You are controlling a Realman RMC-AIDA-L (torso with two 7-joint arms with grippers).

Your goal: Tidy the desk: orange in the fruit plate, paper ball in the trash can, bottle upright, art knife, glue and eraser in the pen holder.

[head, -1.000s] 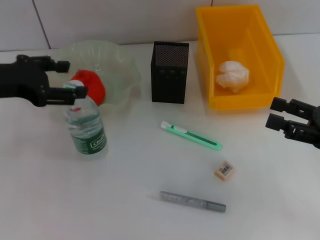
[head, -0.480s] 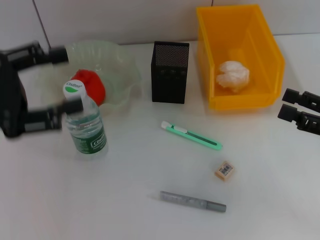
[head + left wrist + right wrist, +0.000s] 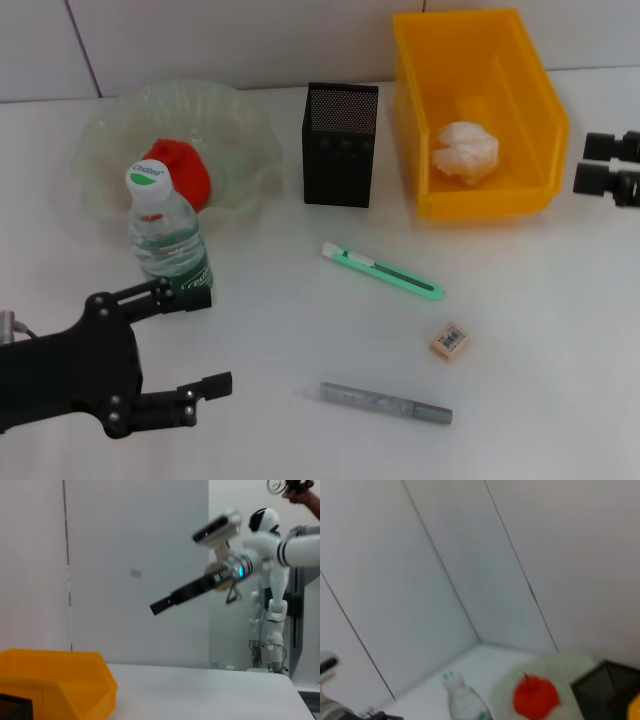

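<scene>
The bottle (image 3: 169, 245) stands upright on the desk (image 3: 300, 330), just in front of the fruit plate (image 3: 245, 125), which holds the orange (image 3: 182, 172). Inside the trash can (image 3: 480, 205) lies the paper ball (image 3: 465, 152). The art knife (image 3: 383, 271), the eraser (image 3: 449, 341) and the glue (image 3: 385, 402) lie flat in the middle, in front of the pen holder (image 3: 340, 145). My left gripper (image 3: 210, 340) is open and empty at the near left, below the bottle. At the far right edge my right gripper (image 3: 597, 161) is open and empty, beside the trash can.
A tiled wall runs behind the desk. The right wrist view shows the bottle (image 3: 462, 700), the orange (image 3: 535, 697) and the pen holder (image 3: 607, 685). In the left wrist view are the trash can (image 3: 60, 680) and another robot (image 3: 270, 605) beyond the desk.
My left gripper has left the bottle's top and swung down to the near left of the desk. The right gripper has drawn back toward the far right edge. The bottle stays upright.
</scene>
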